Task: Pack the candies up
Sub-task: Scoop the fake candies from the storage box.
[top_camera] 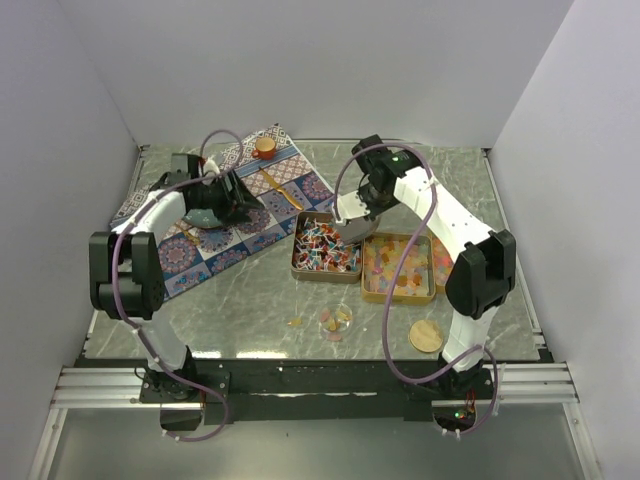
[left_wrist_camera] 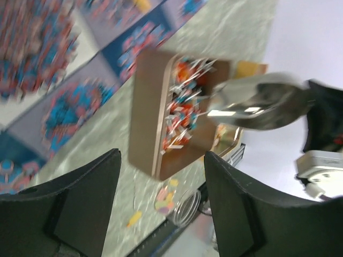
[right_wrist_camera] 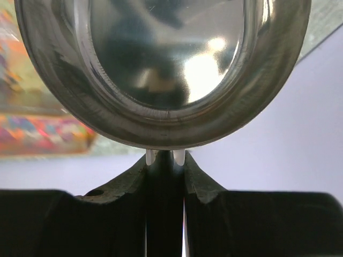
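Note:
The candies lie in gold tins: red-white-black mixed ones in the left tin, pale yellow-orange gummies in the middle tin. A few bright pieces sit in a small clear jar lying near the front edge. My right gripper is shut on the handle of a shiny metal scoop, held over the seam between the two tins. The scoop bowl fills the right wrist view; my gripper clamps its stem. My left gripper is open and empty above the patterned cloth, facing the mixed-candy tin and the scoop.
A patterned cloth covers the back left, with a small orange-topped object at its far end. A round cork disc lies front right. One loose candy lies left of the jar. A third tin is partly hidden behind my right arm.

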